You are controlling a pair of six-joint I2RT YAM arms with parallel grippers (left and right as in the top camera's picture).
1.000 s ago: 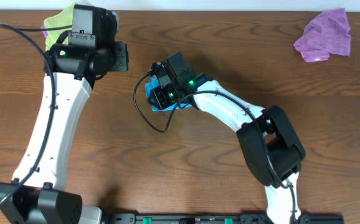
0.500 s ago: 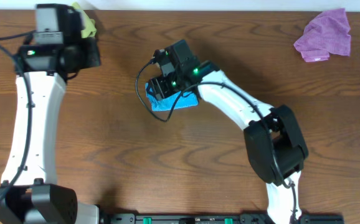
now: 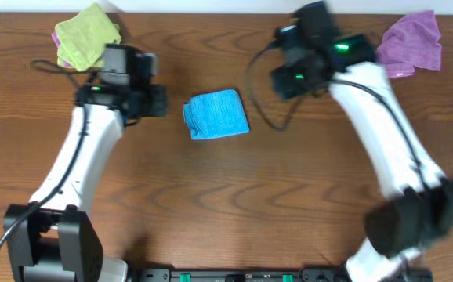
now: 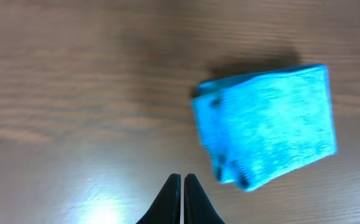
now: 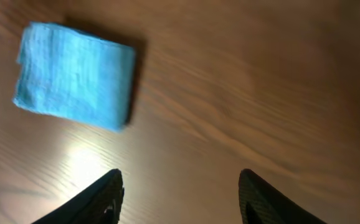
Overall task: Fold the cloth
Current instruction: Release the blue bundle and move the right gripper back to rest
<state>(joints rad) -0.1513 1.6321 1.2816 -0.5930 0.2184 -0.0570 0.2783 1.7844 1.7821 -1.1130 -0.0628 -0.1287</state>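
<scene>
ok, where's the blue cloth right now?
In the overhead view the folded blue cloth lies flat on the table near its centre, between the left tool and the right tool, touched by neither.

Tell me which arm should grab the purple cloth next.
Right, most likely. The right gripper is open, and its arm is close to the purple cloth. The left gripper is shut and sits on the other side of the folded blue cloth, much farther away.

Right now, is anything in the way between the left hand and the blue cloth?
No, nothing I can see. Only bare wooden table lies between the left hand and the folded blue cloth.
</scene>
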